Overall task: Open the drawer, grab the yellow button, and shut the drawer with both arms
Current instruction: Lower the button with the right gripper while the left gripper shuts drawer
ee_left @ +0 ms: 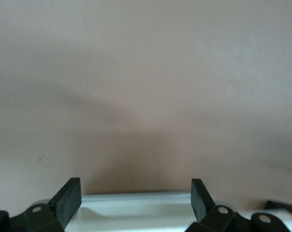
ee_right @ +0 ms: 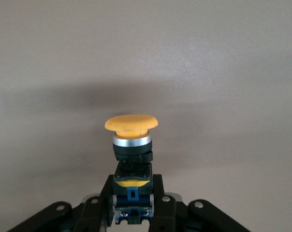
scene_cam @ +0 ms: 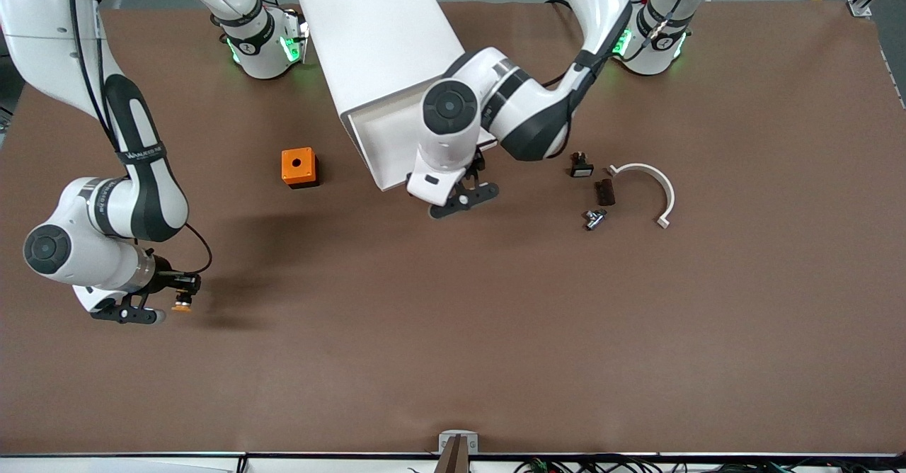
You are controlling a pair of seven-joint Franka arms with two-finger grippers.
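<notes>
Clamped in the black two-finger right gripper (ee_right: pixel 131 205): tiny orange-capped, black-and-blue button (ee_right: pixel 131 145), cap outward, over bare table toward the right arm's end. Poised wide open at the pulled-out white top drawer (scene_cam: pixel 379 144), just at its front edge: left gripper (scene_cam: pixel 463 200), clearly nearer. On the right arm's dark band: small lettering, too blurred to read.

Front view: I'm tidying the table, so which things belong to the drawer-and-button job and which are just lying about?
Job: drawer, open; button, held in right gripper; left gripper, fingers open at the drawer front.

Lying about: orange cube, small black part, dark block, metal piece, white curved bracket.
</notes>
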